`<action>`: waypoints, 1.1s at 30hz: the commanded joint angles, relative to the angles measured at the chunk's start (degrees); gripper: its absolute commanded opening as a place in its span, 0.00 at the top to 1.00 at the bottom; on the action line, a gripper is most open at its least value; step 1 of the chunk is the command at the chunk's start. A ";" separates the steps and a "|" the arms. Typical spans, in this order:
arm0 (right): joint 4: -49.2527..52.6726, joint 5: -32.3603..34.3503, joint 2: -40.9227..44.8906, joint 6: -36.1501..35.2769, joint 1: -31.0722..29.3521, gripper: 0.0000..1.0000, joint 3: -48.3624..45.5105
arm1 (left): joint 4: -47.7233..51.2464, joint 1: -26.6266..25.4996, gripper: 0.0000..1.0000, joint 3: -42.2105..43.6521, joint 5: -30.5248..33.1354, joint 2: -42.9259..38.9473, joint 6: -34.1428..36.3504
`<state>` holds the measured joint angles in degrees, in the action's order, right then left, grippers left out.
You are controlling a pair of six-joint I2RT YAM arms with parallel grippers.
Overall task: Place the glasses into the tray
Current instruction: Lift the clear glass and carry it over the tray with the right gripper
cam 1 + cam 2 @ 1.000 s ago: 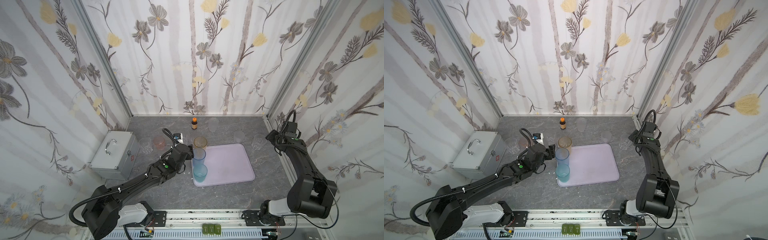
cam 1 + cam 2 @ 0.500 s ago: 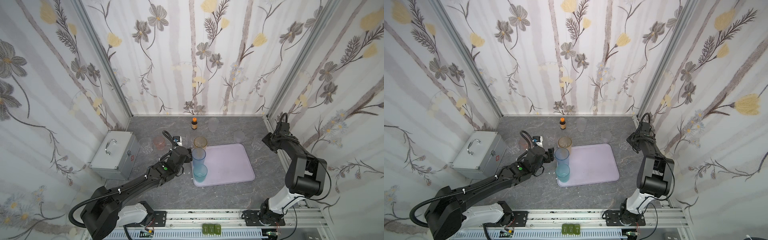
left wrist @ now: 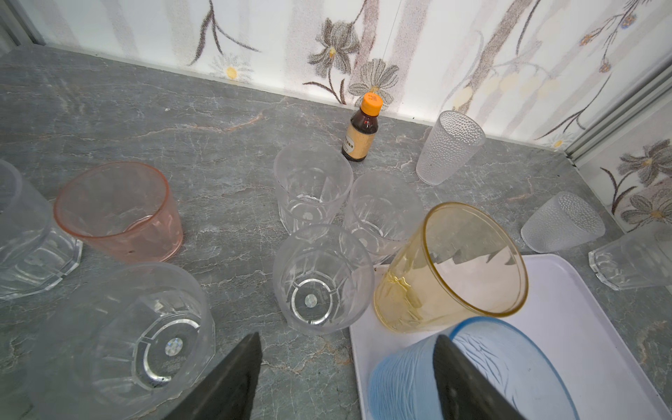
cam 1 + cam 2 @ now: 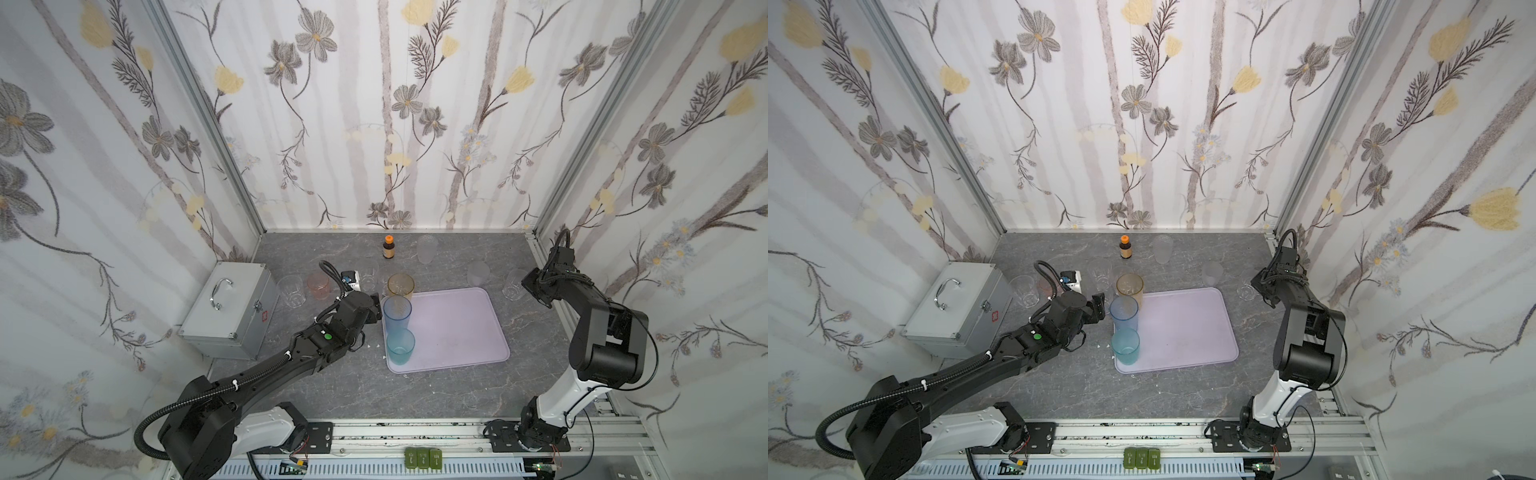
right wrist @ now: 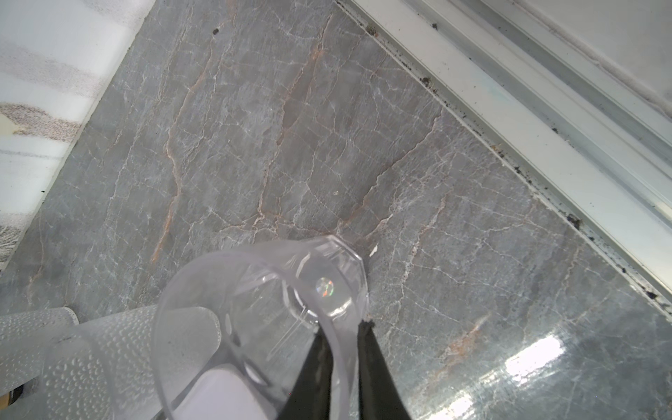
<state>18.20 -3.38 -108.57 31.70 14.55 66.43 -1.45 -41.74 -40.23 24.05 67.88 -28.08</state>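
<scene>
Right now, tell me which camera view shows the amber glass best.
The left wrist view: the amber glass stands close and large, upright at the tray's corner, beside the blue glass. Both top views show it too, but small, partly behind the blue glass. The right wrist view does not show it.

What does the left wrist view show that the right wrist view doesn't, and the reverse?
Left wrist only: the open left gripper, pink glass, amber glass and blue glass. Right wrist only: the right gripper pinching a clear glass by its wall, and the metal rail along the table edge. Both: the grey table, frosted glasses, bottle, and probably the tray, only a pale corner in the right wrist view.
</scene>
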 commanded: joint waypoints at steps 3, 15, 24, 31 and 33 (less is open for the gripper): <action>-0.43 3.50 2.24 -0.74 -1.81 0.96 -1.20 | -0.39 1.45 0.23 -0.99 2.16 -0.72 0.98; 8.27 7.67 16.28 -3.24 -6.66 1.00 -6.14 | -0.66 7.82 0.23 -1.53 0.66 -1.83 3.38; 15.16 7.41 14.80 -2.45 -23.94 1.00 1.46 | -2.08 9.00 0.23 1.07 -1.62 -1.04 0.60; 15.55 5.42 -0.06 0.43 -35.69 1.00 13.76 | -2.68 9.04 0.23 4.66 -1.95 -4.84 -1.91; 17.83 5.91 -4.10 0.16 -38.10 1.00 18.68 | -2.59 9.04 0.23 6.37 -1.08 -7.27 -2.41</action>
<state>35.09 2.28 -109.23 31.03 -21.50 80.86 -2.39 -32.80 -35.20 21.85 62.72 -28.49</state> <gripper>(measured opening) 0.060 0.768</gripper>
